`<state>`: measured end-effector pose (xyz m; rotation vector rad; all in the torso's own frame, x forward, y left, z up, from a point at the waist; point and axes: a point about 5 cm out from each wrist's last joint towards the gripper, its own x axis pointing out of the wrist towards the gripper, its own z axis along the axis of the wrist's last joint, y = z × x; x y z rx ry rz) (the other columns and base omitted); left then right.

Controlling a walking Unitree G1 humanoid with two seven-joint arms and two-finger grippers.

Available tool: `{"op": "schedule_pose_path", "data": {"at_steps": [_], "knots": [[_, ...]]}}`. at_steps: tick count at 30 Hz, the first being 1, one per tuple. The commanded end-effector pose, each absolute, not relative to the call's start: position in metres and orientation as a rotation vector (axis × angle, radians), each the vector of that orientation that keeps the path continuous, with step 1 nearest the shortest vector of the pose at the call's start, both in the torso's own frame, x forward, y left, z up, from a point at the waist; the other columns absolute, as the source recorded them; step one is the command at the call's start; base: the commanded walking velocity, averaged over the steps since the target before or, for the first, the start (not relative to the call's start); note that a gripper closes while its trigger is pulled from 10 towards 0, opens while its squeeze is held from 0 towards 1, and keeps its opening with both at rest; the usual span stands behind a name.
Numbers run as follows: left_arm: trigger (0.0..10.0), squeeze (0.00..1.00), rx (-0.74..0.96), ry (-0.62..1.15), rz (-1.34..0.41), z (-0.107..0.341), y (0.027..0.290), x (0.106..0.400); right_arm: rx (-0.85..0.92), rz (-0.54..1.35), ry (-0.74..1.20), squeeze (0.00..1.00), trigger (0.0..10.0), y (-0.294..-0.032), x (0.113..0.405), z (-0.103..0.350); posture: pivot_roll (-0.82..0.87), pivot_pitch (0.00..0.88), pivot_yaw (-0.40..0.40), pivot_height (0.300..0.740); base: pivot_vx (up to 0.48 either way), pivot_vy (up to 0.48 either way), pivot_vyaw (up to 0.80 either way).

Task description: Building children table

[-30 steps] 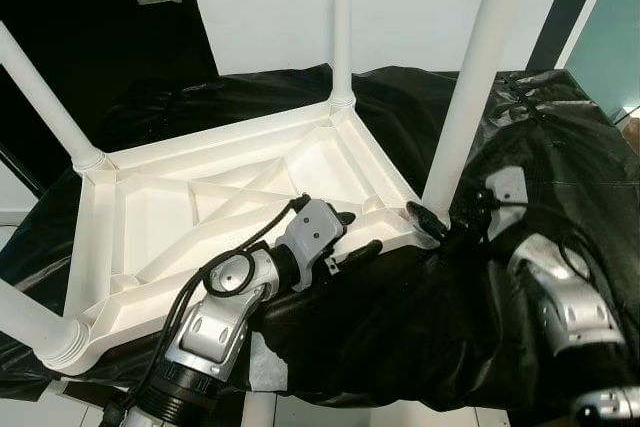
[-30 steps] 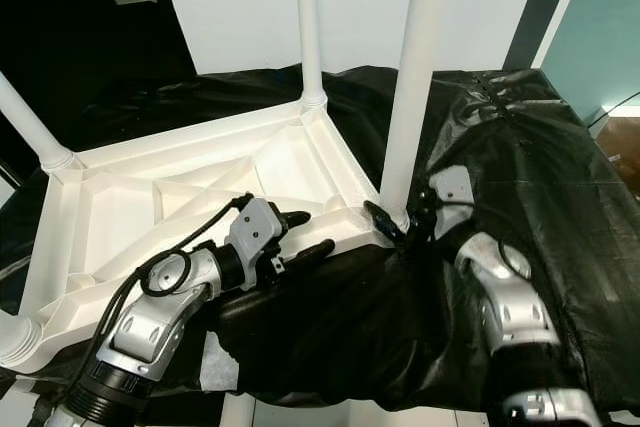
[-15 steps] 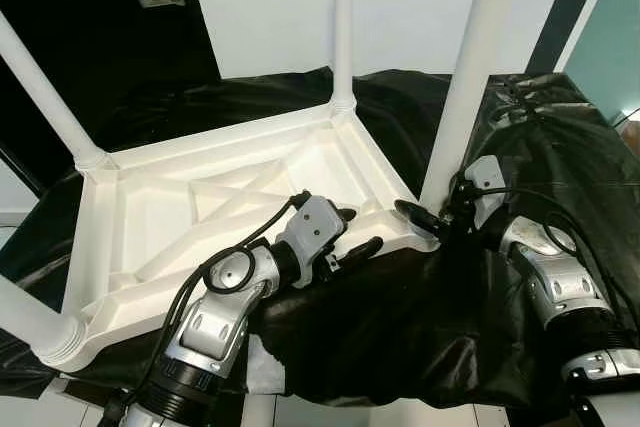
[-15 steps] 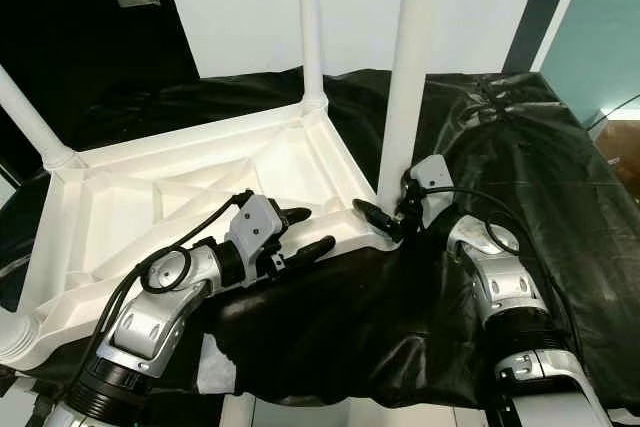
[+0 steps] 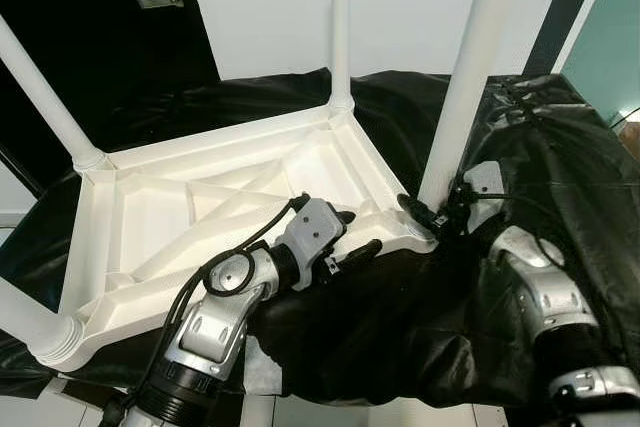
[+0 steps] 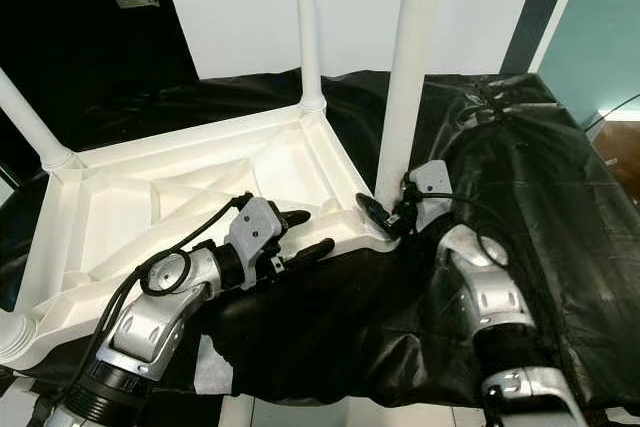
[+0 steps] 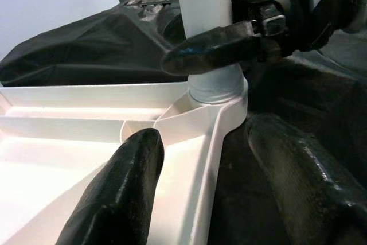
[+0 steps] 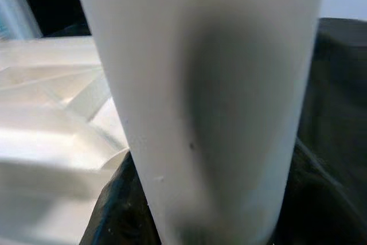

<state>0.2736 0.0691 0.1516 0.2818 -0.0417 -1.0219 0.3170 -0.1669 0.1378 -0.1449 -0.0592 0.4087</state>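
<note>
A white plastic children's table (image 5: 200, 162) lies upside down on a black sheet, its legs pointing up. My right gripper (image 5: 432, 209) is at the base of the near-right leg (image 5: 465, 67), just above its socket. One black finger (image 7: 212, 47) crosses the front of the leg, which sits close against the wrist camera (image 8: 200, 101). My left gripper (image 5: 355, 232) straddles the table's near rim (image 7: 200, 164), open. One finger (image 7: 120, 193) hovers over the underside, the other above the sheet outside.
Three more white legs stand at the back middle (image 5: 340, 17), far left (image 5: 40, 97) and near left (image 5: 25, 322). The black sheet (image 5: 560, 147) covers the surface to the right. A dark door and a white wall stand behind.
My right forearm rose and turned around the leg, then dropped back a little, with its gripper staying at the leg's base. The left arm has not moved.
</note>
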Motion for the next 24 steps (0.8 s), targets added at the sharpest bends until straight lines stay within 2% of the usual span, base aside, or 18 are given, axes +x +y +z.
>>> {"op": "schedule_pose_path", "data": {"at_steps": [1, 2, 6, 7, 12, 13, 14, 15, 19, 24], "knots": [[10.0, 0.00, 0.290, -0.048, -0.983, 0.153, 0.071, 0.274, -0.135, 0.337, 0.037, 0.00, 0.0, -0.168, 0.313, 0.119, -0.06, 0.023, 0.027, 0.740, 0.000, 0.000, 0.00], [10.0, 0.00, 0.290, -0.045, -0.987, 0.153, 0.071, 0.273, -0.105, 0.223, 0.060, 0.00, 0.0, -0.162, 0.311, 0.114, -0.06, 0.022, 0.029, 0.740, 0.000, 0.000, 0.00], [10.0, 0.00, 0.292, -0.043, -0.991, 0.152, 0.070, 0.274, -0.112, 0.132, 0.062, 0.00, 0.0, -0.157, 0.309, 0.110, -0.06, 0.021, 0.034, 0.740, 0.000, 0.000, 0.00], [10.0, 0.00, 0.293, -0.044, -0.997, 0.153, 0.070, 0.273, -0.109, 0.033, 0.051, 0.00, 0.0, -0.154, 0.308, 0.110, -0.06, 0.020, 0.035, 0.740, 0.000, 0.000, 0.00], [10.0, 0.00, 0.294, -0.044, -1.003, 0.153, 0.070, 0.273, -0.084, -0.068, 0.053, 0.00, 0.0, -0.147, 0.306, 0.108, -0.06, 0.017, 0.035, 0.740, 0.000, 0.000, 0.00], [10.0, 0.00, 0.295, -0.044, -1.004, 0.153, 0.070, 0.273, -0.034, -0.102, 0.051, 0.00, 0.0, -0.141, 0.305, 0.108, -0.06, 0.016, 0.032, 0.740, 0.000, 0.000, 0.00], [10.0, 0.00, 0.293, -0.043, -1.006, 0.152, 0.069, 0.273, -0.005, -0.103, 0.052, 0.00, 2.0, -0.131, 0.305, 0.108, -0.06, 0.014, 0.037, 0.740, 0.000, 0.000, 0.00], [10.0, 0.00, 0.293, -0.043, -1.008, 0.152, 0.069, 0.272, 0.023, -0.061, 0.044, 0.00, 10.0, -0.120, 0.305, 0.110, -0.06, 0.012, 0.037, 0.740, 0.000, 0.000, 0.00], [10.0, 0.00, 0.293, -0.042, -1.014, 0.152, 0.067, 0.272, -0.002, -0.035, -0.004, 0.00, 10.0, -0.112, 0.302, 0.119, -0.06, 0.008, 0.031, 0.740, 0.000, 0.000, 0.00], [10.0, 0.00, 0.292, -0.043, -1.013, 0.152, 0.067, 0.272, -0.004, -0.090, -0.006, 0.00, 10.0, -0.126, 0.301, 0.118, -0.06, 0.006, 0.031, 0.740, 0.000, 0.000, 0.00]]}}
